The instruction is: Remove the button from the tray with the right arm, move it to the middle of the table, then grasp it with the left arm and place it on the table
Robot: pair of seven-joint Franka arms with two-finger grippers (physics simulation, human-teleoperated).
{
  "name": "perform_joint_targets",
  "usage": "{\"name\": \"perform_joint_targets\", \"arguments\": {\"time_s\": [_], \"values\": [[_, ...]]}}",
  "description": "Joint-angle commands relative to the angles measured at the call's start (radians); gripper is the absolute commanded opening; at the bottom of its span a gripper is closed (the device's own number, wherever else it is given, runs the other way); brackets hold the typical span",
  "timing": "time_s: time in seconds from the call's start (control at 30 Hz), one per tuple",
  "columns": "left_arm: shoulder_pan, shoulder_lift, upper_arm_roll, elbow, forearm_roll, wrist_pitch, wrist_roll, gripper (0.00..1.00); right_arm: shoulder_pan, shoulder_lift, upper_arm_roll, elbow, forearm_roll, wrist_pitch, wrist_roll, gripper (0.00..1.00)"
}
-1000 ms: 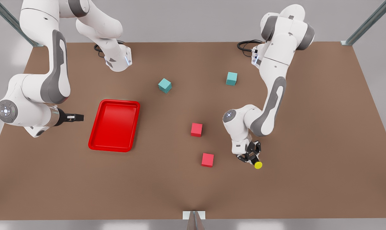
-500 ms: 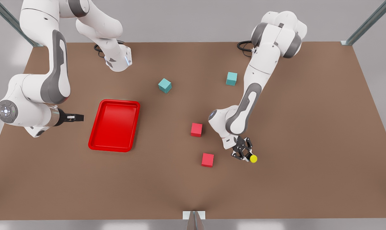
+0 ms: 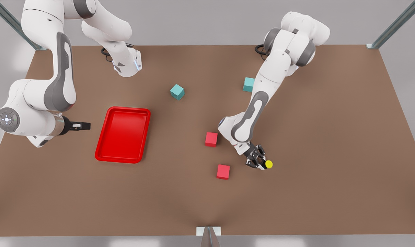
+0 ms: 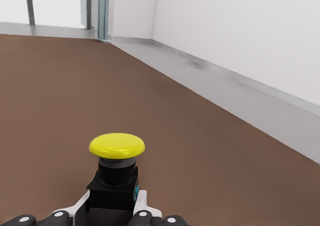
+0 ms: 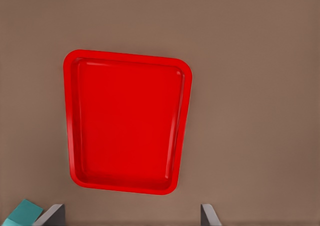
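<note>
Placement is the step in hand, as I judge it. Starting at the front view's left, the right arm waits out beyond the tray [image 3: 122,134], its hand [image 3: 86,126] pointing at the tray's rim from just beside it; its own camera looks down on the tray [image 5: 72,131], which lies bare inside, with two finger tips [image 5: 50,215] standing well apart at the frame's edge, so that hand is spread wide and carries nothing. Moving across the bench [image 3: 180,192], one teal cube [image 3: 177,92] sits toward the far side, then two red cubes [image 3: 211,139] lie near the middle, one behind the other, and a second teal cube [image 3: 248,84] peeks from behind the left arm's forearm. Rightmost of all, the left hand [image 3: 260,164] hangs low over the bench just beside the nearer red cube [image 3: 223,171], its fingers closed against the dark body of the button [image 3: 268,164]. The left wrist view bears this out: the button [image 4: 117,158] stands upright between the finger tips, yellow cap on top. Whether its base touches the bench yet I cannot tell. The next move, I reckon, calls for easing it straight down until it rests flat, then parting the fingers gently so the small thing does not tip, and lifting clear without brushing the red cube alongside.
</note>
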Motion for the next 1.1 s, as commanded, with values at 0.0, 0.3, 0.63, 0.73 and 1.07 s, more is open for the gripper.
{"name": "perform_joint_targets", "arguments": {"time_s": [0.0, 0.3, 0.63, 0.73, 1.07], "values": [[-0.003, 0.001, 0.000, 0.001, 0.019, -0.031, -0.321, 0.34, -0.004, -0.002, 0.000, 0.001, -0.001, -0.003, 0.000, 1.00], [-0.026, 0.023, 0.000, 0.016, 0.019, -0.056, -0.344, 0.34, 0.000, -0.004, 0.000, 0.001, -0.001, -0.004, 0.001, 1.00], [-0.035, 0.044, 0.000, 0.016, 0.049, -0.091, -0.269, 0.34, 0.003, -0.004, 0.000, 0.001, -0.001, -0.004, 0.001, 1.00], [-0.036, 0.058, 0.000, 0.016, 0.064, -0.094, -0.269, 0.34, 0.007, -0.007, 0.000, 0.001, -0.001, -0.006, 0.017, 1.00], [-0.045, 0.067, -0.001, 0.016, 0.062, -0.096, -0.271, 0.34, 0.003, -0.004, 0.000, 0.001, -0.001, -0.004, 0.017, 1.00]]}}
